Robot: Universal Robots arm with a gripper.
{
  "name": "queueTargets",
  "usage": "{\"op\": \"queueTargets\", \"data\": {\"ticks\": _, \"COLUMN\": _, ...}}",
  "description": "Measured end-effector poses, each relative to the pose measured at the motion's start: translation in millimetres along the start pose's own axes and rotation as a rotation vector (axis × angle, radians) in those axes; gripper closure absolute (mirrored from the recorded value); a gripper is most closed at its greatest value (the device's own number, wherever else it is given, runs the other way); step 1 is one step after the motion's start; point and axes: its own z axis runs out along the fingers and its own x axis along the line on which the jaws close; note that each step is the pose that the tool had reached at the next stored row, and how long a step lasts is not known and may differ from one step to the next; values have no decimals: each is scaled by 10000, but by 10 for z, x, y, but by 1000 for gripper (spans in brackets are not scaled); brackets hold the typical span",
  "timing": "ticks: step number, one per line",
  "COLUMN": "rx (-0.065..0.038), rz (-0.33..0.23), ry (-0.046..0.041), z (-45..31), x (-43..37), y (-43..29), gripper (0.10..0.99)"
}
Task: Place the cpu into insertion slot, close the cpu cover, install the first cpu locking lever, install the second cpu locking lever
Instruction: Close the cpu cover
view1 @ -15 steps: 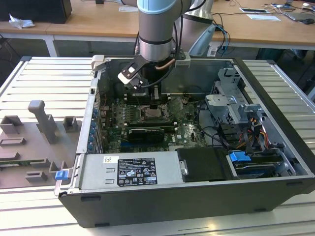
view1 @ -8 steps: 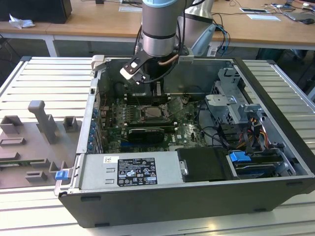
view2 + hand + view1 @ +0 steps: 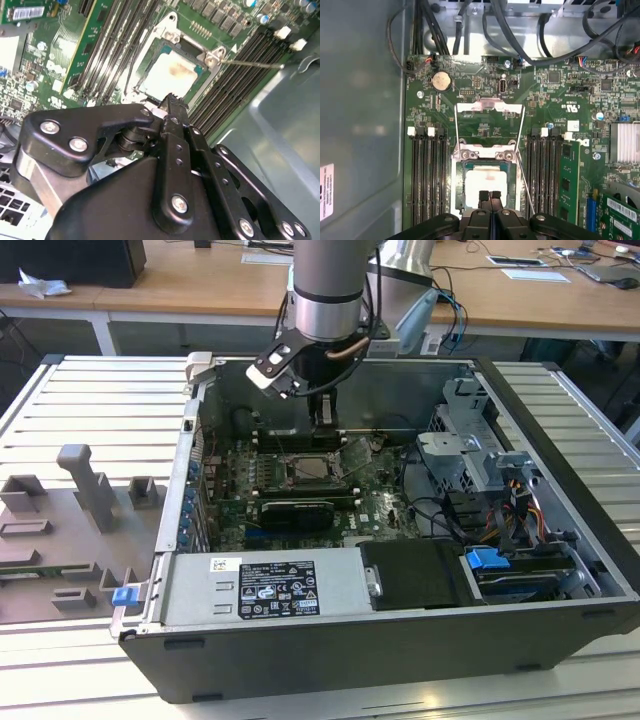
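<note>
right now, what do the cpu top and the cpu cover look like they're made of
The cpu top looks like pale matte metal, probably, with a brownish smear. The cpu cover looks like thin sheet metal, bright and glinting.

The gripper (image 3: 322, 412) hangs over the insertion slot (image 3: 312, 468) inside the open computer case (image 3: 400, 660).

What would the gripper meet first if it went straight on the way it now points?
Probably the cpu sitting in the insertion slot. The gripper points down at the chip's edge, jaws together, though the gap between them is unclear.
</note>
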Motion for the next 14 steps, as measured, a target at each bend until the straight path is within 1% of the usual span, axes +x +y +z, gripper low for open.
{"op": "queueTargets", "data": {"ticks": 3, "rx": -3, "rz": -1, "ry": -18, "z": 1, "x": 0, "y": 26, "gripper": 980}}
{"op": "queueTargets", "data": {"ticks": 10, "rx": -2, "rz": -2, "ry": -84, "z": -19, "x": 0, "y": 38, "gripper": 980}}
{"op": "queueTargets", "data": {"ticks": 11, "rx": -1, "rz": 0, "ry": -88, "z": -20, "x": -1, "y": 68, "gripper": 980}}
{"op": "queueTargets", "data": {"ticks": 12, "rx": -1, "rz": -1, "ry": -88, "z": -18, "x": -2, "y": 125, "gripper": 980}}
{"op": "queueTargets", "data": {"ticks": 14, "rx": -2, "rz": -1, "ry": -87, "z": -16, "x": -3, "y": 188, "gripper": 980}}
